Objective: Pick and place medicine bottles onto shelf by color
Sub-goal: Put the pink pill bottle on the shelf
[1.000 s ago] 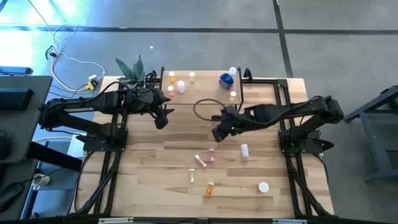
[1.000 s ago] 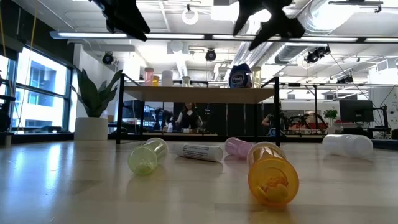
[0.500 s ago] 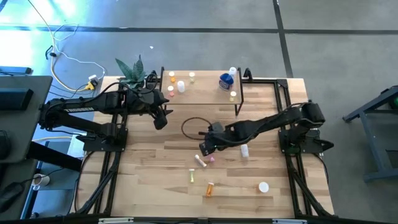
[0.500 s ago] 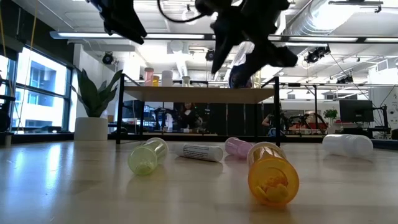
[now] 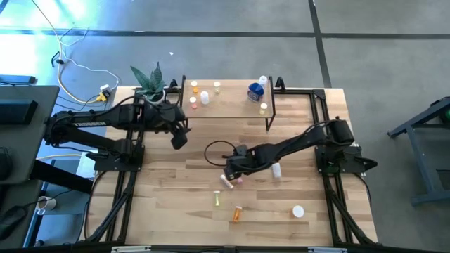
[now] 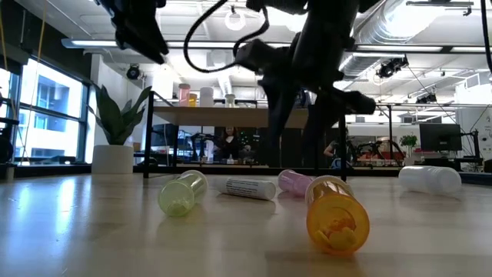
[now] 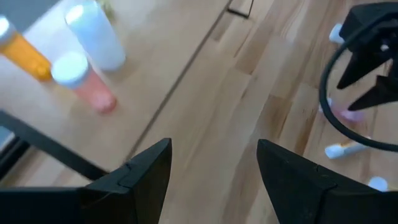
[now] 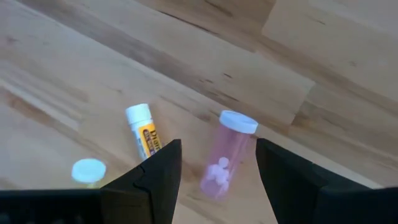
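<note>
High view: your right gripper (image 5: 232,171) low over pink bottle (image 5: 239,180) on table (image 5: 169,204); left gripper (image 5: 179,138) waits beside shelf (image 5: 232,105).
Right wrist view: fingers (image 8: 149,180) spread, empty, pink bottle lying between them.
Left wrist view: fingers (image 7: 143,177) apart, empty.

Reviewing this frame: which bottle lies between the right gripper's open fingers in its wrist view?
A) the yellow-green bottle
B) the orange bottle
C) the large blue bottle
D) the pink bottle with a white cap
D: in the right wrist view the pink bottle lies on the table framed by the open fingers of the right gripper, not yet gripped; a white tube lies beside it.
</note>
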You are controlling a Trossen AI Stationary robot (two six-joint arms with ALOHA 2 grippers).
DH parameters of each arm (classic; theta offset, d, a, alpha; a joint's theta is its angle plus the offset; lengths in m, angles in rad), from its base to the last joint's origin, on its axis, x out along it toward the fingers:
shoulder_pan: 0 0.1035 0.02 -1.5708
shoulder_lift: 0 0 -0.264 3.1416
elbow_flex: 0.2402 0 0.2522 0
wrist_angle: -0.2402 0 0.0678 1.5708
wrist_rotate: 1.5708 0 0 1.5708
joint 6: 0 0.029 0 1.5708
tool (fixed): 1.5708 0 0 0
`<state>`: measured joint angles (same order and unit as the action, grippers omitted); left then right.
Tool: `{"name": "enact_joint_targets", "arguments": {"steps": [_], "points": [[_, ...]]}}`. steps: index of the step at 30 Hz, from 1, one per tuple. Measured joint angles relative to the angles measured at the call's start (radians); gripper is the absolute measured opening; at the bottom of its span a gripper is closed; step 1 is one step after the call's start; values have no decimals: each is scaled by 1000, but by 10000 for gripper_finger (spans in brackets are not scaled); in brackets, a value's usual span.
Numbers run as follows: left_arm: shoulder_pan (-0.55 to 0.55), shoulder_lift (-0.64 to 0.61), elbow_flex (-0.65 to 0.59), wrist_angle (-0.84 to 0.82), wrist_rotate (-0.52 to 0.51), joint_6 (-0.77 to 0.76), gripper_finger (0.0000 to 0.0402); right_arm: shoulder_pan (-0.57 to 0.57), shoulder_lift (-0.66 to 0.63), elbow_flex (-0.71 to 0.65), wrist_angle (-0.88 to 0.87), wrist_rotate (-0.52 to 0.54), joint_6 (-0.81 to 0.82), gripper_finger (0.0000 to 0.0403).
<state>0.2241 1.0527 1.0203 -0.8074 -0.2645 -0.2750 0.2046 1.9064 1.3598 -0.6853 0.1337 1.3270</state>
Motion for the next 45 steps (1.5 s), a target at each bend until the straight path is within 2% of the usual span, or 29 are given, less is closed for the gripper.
{"name": "enact_joint_targets", "arguments": {"steps": [8, 20, 33, 45], "points": [[-42, 0, 0, -102, 1, -128, 227, -15, 54, 0, 2, 4, 50, 197], [-64, 0, 0, -141, 0, -124, 227, -36, 111, 0, 13, -12, 72, 195], [-64, 0, 0, -143, -4, -122, 227, -61, 111, 0, 14, -71, 69, 98], [-64, 0, 0, -143, -8, -90, 227, -46, 78, 0, 11, -70, 61, 98]]}}
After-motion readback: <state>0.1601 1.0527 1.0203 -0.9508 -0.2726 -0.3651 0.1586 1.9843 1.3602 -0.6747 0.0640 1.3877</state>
